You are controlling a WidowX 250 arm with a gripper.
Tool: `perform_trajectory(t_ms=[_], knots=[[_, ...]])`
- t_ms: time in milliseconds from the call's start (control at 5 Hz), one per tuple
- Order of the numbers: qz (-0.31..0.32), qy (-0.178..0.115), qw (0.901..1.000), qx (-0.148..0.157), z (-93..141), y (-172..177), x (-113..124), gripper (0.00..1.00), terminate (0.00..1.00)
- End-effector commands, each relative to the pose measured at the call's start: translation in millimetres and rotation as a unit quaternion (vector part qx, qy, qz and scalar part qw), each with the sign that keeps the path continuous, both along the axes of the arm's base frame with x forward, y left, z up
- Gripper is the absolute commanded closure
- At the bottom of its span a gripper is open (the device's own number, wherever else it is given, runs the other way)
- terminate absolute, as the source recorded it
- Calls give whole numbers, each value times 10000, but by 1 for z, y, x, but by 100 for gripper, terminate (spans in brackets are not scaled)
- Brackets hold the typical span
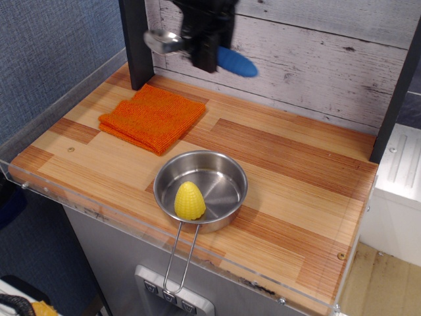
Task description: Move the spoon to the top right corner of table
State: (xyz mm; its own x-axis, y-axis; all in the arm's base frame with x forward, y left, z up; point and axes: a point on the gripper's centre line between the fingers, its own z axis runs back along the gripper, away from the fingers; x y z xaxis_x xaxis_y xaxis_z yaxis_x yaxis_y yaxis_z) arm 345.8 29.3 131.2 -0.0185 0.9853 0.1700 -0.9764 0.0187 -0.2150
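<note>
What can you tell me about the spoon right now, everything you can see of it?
The spoon has a shiny silver metal bowl at its left end and a thick bright-blue handle pointing right and slightly down. It lies roughly level, held in the air by the gripper, whose dark fingers cover its middle. It hangs in front of the whitewashed plank wall, above the back edge of the wooden table, touching nothing else.

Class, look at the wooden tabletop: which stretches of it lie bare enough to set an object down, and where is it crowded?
The wooden plank table is bare across its right half, between the round steel pan and the right rim, including the far right corner by the whitewashed wall. A smaller bare strip runs along the front left edge. The folded orange cloth fills the far left; the pan holds the front middle.
</note>
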Motion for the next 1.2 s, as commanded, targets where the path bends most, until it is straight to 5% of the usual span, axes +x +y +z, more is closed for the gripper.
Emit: perform_trajectory(t_ms=[0, 400, 800, 1000], knots=[[-100, -119, 9999, 46, -8, -42, 35, 100, 0], [-394, 193, 9990, -20, -51, -87, 60, 100, 0], [-658, 560, 9961, -192, -96, -115, 56, 100, 0], [-742, 253, 9967, -221, -107, -117, 51, 100, 0]])
